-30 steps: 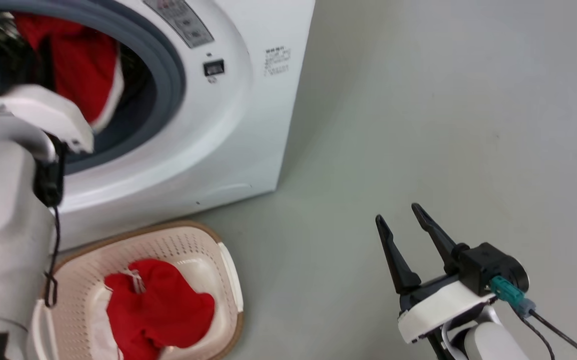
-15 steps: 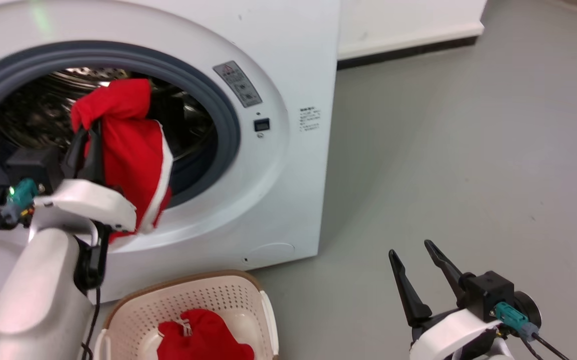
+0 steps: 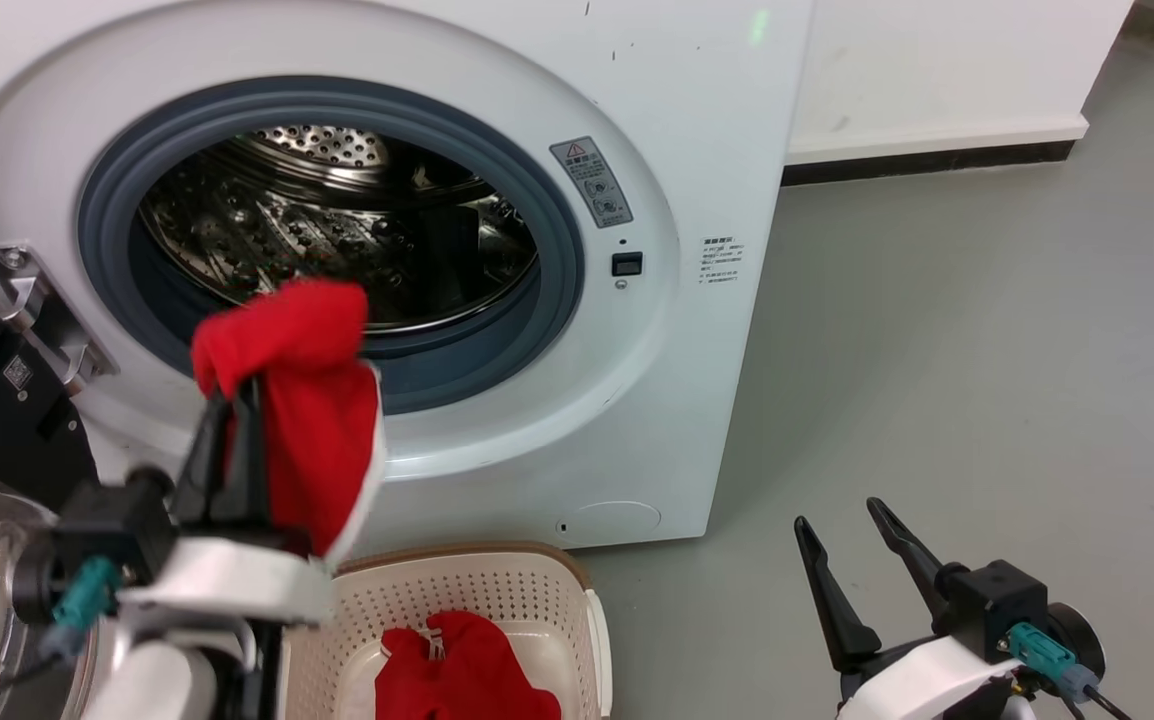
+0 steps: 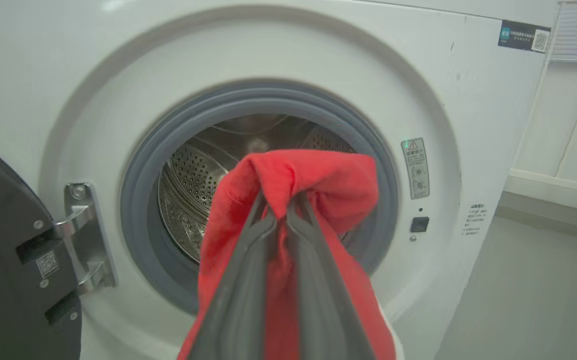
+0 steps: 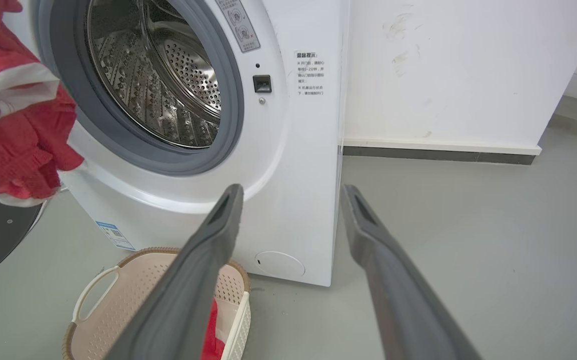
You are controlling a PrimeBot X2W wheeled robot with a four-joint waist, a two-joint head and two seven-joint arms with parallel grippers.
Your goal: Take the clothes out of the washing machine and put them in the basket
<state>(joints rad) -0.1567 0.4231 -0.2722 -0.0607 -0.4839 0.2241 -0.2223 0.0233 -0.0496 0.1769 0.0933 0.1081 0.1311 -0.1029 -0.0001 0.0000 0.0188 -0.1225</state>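
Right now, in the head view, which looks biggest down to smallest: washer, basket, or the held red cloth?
1. washer.
2. basket and held cloth: about alike; cloth is nearer, basket is cut off, so unranked.

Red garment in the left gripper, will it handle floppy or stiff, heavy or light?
Probably floppy: the red garment drapes over the left gripper, jaws shut, and hangs in folds. Likely light, since one pinch carries it all.

warning-triangle label (image 3: 597, 182), on washing machine (image 3: 727, 110)
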